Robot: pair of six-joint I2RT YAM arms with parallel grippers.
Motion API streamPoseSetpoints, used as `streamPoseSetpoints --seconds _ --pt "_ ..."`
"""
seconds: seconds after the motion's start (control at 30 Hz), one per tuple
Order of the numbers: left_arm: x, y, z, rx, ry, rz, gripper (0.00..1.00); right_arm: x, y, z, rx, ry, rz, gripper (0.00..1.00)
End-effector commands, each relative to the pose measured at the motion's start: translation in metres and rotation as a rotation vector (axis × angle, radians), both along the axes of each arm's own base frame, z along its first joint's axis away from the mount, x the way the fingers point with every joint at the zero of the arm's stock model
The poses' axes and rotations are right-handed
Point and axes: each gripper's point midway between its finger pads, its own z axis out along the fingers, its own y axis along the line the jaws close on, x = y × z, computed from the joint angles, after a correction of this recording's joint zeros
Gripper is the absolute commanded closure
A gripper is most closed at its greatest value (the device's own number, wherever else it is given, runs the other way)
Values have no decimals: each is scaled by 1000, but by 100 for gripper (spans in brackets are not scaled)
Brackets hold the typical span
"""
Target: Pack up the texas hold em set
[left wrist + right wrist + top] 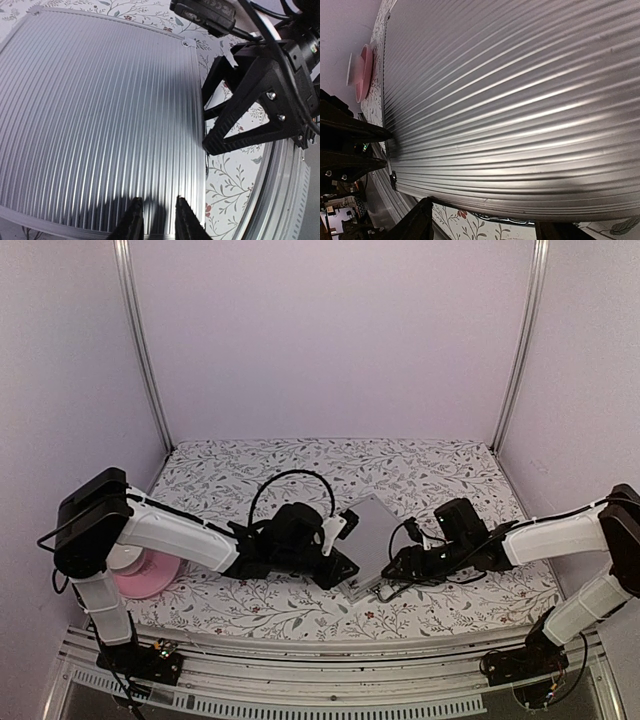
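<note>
The silver ribbed aluminium briefcase lies shut on the floral cloth at the middle, so the card packs and tokens are hidden. Its lid fills the left wrist view and the right wrist view. My left gripper is over the case's near left edge, its fingers a little apart with nothing between them. My right gripper is at the case's near right edge, open wide, its fingers spread along the outside of the edge with the metal handle. The right gripper also shows in the left wrist view.
A pink plate with a white bowl stands at the near left, under my left arm; it also shows in the right wrist view. The metal table rail runs along the near edge. Walls close the back and sides.
</note>
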Motion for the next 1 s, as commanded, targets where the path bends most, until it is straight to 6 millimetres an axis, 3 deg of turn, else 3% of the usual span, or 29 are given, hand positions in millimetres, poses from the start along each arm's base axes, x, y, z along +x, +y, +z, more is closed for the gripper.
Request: streamPoseSetpoints --seconds 0.0,0.33,0.6,0.97 --pt "-19 30 -47 168 86 3 77 -7 -20 -17 -129 17 -24 33" --pt "-19 32 -49 172 88 8 77 -18 -14 -8 -66 -3 28 39" --pt "-18 32 -48 171 86 10 77 -10 -6 -7 -41 -35 45 45" --pt "-18 32 -47 168 86 16 77 -10 -1 -19 -61 -5 78 48"
